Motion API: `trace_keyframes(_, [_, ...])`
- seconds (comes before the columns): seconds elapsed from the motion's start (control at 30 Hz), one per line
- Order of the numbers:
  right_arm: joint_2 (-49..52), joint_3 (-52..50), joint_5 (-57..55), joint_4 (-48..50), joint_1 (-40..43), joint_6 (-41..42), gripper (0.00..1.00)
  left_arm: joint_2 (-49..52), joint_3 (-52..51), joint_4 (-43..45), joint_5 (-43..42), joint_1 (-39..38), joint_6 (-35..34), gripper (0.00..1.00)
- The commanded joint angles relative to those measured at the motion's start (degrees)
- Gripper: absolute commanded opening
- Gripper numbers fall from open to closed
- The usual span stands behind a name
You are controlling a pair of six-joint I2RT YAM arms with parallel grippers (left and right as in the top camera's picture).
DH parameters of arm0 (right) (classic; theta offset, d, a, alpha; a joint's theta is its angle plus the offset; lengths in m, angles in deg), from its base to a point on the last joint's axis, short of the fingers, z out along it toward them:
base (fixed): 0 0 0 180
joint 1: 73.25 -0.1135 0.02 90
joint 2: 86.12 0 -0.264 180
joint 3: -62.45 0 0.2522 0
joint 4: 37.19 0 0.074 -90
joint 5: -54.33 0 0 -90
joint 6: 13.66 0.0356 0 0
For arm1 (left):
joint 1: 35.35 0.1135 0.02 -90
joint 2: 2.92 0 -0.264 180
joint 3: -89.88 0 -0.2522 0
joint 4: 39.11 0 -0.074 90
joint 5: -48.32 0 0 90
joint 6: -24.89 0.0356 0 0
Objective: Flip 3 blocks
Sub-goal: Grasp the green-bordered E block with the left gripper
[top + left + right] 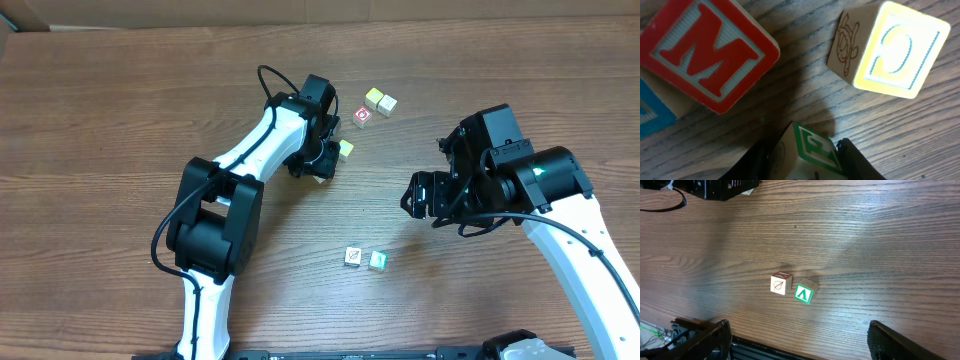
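Risk: right gripper (418, 196) released; left gripper (322, 172), centre of desk (110, 110), straddles green-letter block (812, 152), clamp unclear: off-centre pinch could spit it into red M block (705, 50) at its 10 o'clock or yellow C block (892, 50) at 1; white block (353, 256), teal block (378, 261) sit at desk's 6.

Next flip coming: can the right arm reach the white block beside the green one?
Probably yes: right gripper open, bare table up to the white block; green block crowds one side.

We log a brown wood-grain table (120, 120). Near edge: white-faced block (353, 256) just beside teal block (378, 261). Far side: red block (362, 117), yellow-topped block (373, 97) touching pale block (387, 104), yellow-green block (345, 149).
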Motion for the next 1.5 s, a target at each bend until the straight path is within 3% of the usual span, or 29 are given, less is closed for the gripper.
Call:
trace_keyframes(0.0, [-0.1, 0.1, 0.2, 0.4, -0.3, 0.0, 0.87, 1.3, 1.4, -0.8, 0.4, 0.6, 0.4, 0.27])
trace_keyframes(0.23, [-0.1, 0.1, 0.2, 0.7, -0.3, 0.0, 0.88, 1.3, 1.4, -3.0, 0.8, 0.6, -1.4, 0.11])
trace_keyframes(0.43, [-0.1, 0.1, 0.2, 1.2, -0.3, 0.0, 0.88, 1.3, 1.4, -4.9, 0.7, 0.6, -5.4, 0.17])
trace_keyframes(0.47, [-0.1, 0.1, 0.2, 1.2, -0.3, 0.0, 0.88, 1.3, 1.4, -5.2, 0.7, 0.6, -6.4, 0.23])
trace_keyframes(0.5, [-0.1, 0.1, 0.2, 1.3, -0.3, 0.0, 0.88, 1.3, 1.4, -5.6, 0.7, 0.6, -7.4, 0.36])
trace_keyframes(0.63, [-0.1, 0.1, 0.2, 1.7, -0.3, 0.0, 0.90, 1.3, 1.4, -7.0, 0.2, 0.6, -9.8, 0.38])
trace_keyframes(0.77, [-0.1, 0.1, 0.2, 2.1, -0.3, 0.0, 0.91, 1.3, 1.4, -8.7, -0.1, 0.6, -12.5, 0.21])
trace_keyframes(0.8, [-0.1, 0.1, 0.2, 2.2, -0.3, 0.0, 0.92, 1.3, 1.4, -9.2, -0.2, 0.6, -13.5, 0.23])
trace_keyframes(0.83, [-0.1, 0.1, 0.2, 2.3, -0.3, 0.0, 0.93, 1.3, 1.4, -9.6, -0.9, 0.6, -14.4, 0.36])
trace_keyframes(0.87, [-0.1, 0.1, 0.2, 2.4, -0.3, 0.0, 0.93, 1.3, 1.4, -9.7, -1.7, 0.6, -14.4, 0.43])
trace_keyframes(1.0, [-0.1, 0.1, 0.2, 2.7, -0.3, 0.0, 0.94, 1.3, 1.4, -9.8, -3.4, 0.6, -14.4, 0.25])
trace_keyframes(1.13, [-0.1, 0.1, 0.2, 2.7, -0.3, 0.0, 0.93, 1.2, 1.4, -9.9, -3.3, 0.6, -14.3, 0.30])
trace_keyframes(1.3, [-0.1, 0.1, 0.2, 2.7, -0.3, 0.0, 0.94, 0.0, 1.4, -10.7, -1.9, 0.6, -13.9, 0.14])
trace_keyframes(1.47, [-0.1, 0.1, 0.2, 2.7, -0.3, -0.1, 0.95, -6.8, 1.4, -14.6, 5.0, 0.0, -12.8, 0.13])
